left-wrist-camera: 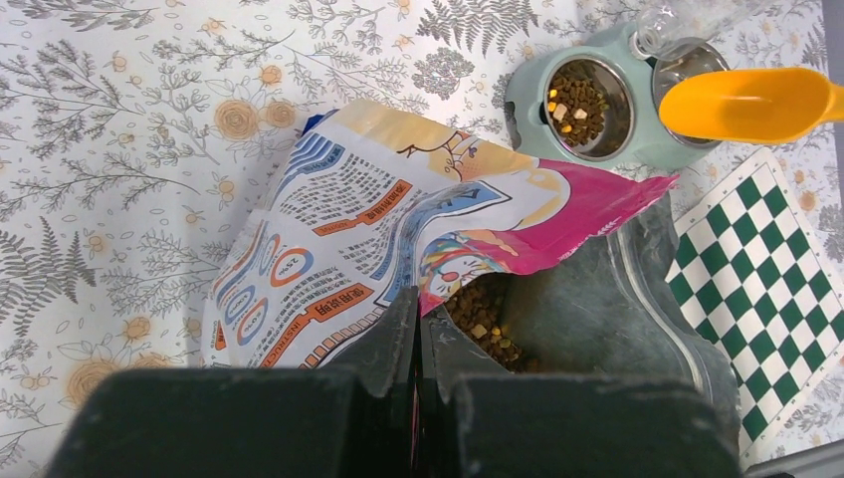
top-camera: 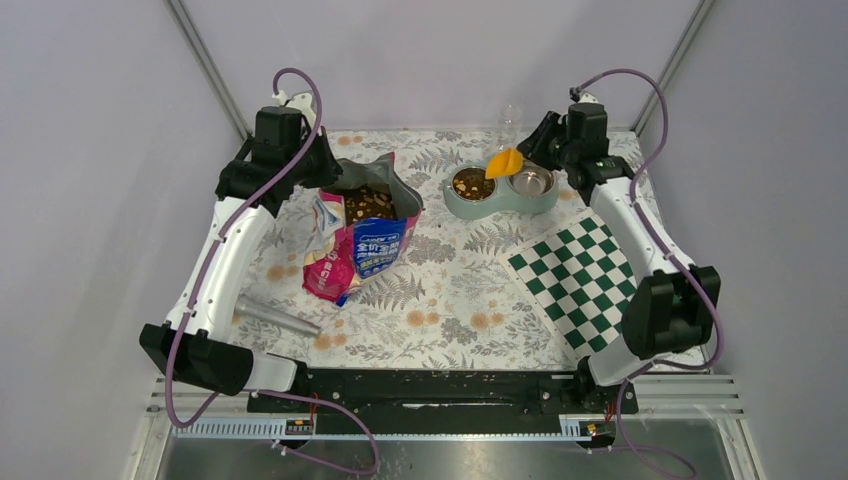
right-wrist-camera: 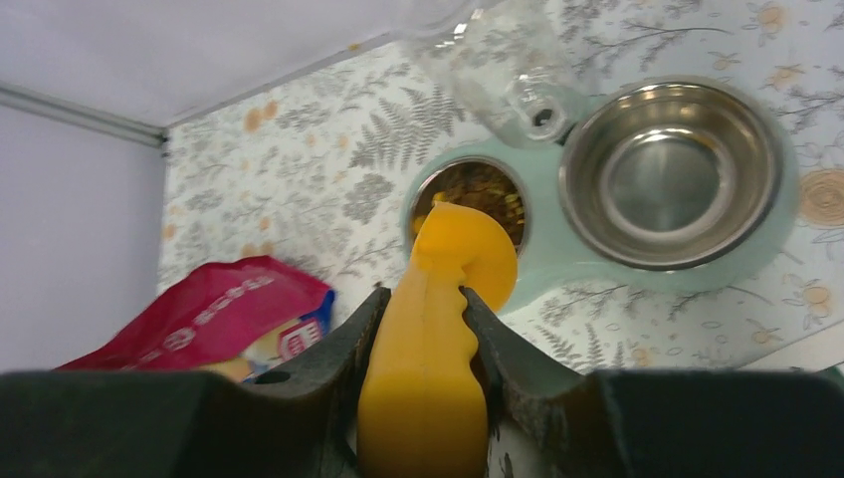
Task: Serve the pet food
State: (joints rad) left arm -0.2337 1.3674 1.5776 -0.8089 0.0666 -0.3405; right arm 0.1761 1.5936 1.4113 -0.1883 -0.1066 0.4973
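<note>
The pet food [top-camera: 370, 203] is brown kibble inside the open printed bag [top-camera: 362, 245] at centre left; more of it lies in the left bowl [top-camera: 471, 184] of the mint double feeder [top-camera: 545, 204]. My left gripper [left-wrist-camera: 419, 317] is shut on the bag's rim, kibble [left-wrist-camera: 485, 321] showing just beyond it. My right gripper [right-wrist-camera: 423, 304] is shut on the handle of the orange scoop [right-wrist-camera: 448, 299], which hangs tilted over the feeder between the two bowls [top-camera: 504, 162]. The right steel bowl [right-wrist-camera: 669, 171] holds no kibble.
A green-and-white checkered mat [top-camera: 585, 272] lies at the right. A grey metal cylinder [top-camera: 277, 318] lies near the front left by the left arm. A clear bottle [right-wrist-camera: 518, 70] stands on the feeder's far side. Walls enclose the floral-cloth table.
</note>
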